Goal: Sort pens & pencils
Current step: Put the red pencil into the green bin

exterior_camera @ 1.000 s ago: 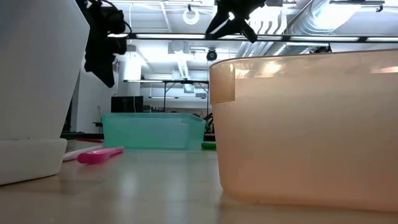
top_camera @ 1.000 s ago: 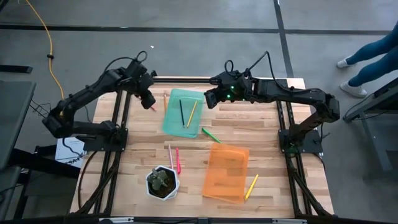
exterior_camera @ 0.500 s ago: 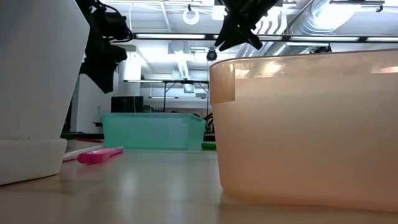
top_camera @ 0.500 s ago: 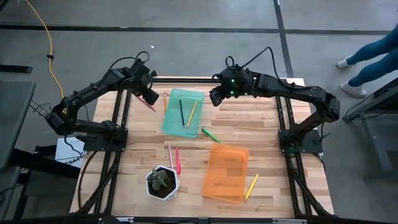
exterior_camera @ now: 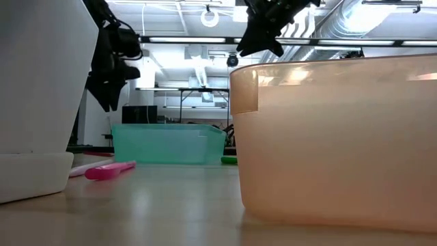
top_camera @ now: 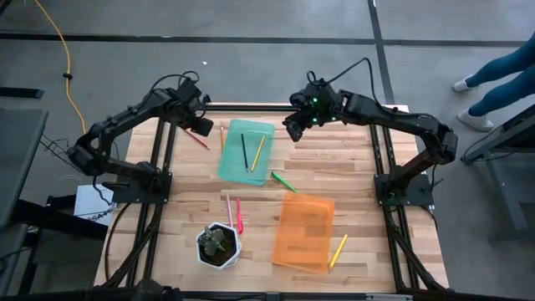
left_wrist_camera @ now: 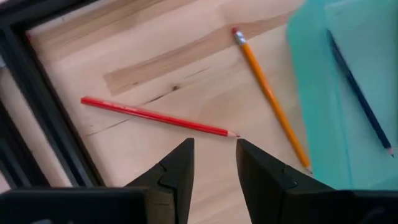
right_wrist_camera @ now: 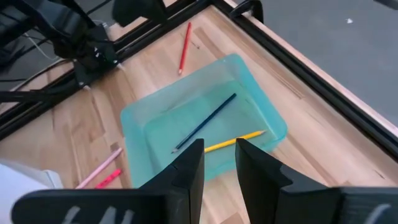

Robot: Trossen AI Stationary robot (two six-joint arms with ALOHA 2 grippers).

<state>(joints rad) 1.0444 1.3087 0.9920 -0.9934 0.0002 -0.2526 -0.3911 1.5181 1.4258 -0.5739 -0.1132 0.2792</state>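
On the pale wooden table (top_camera: 184, 209), near its far left corner, a slim red wooden pencil (left_wrist_camera: 158, 117) lies flat, just beside a yellow-orange pencil (left_wrist_camera: 270, 96) that hugs the translucent green tray (top_camera: 246, 151). The left gripper (left_wrist_camera: 213, 163) hangs right above the red pencil's sharpened tip — fingers parted by a narrow gap, empty — its long axis running away crosswise. The right gripper (right_wrist_camera: 217, 163), empty and narrowly parted, hangs past the tray's far right corner, clearly farther off.
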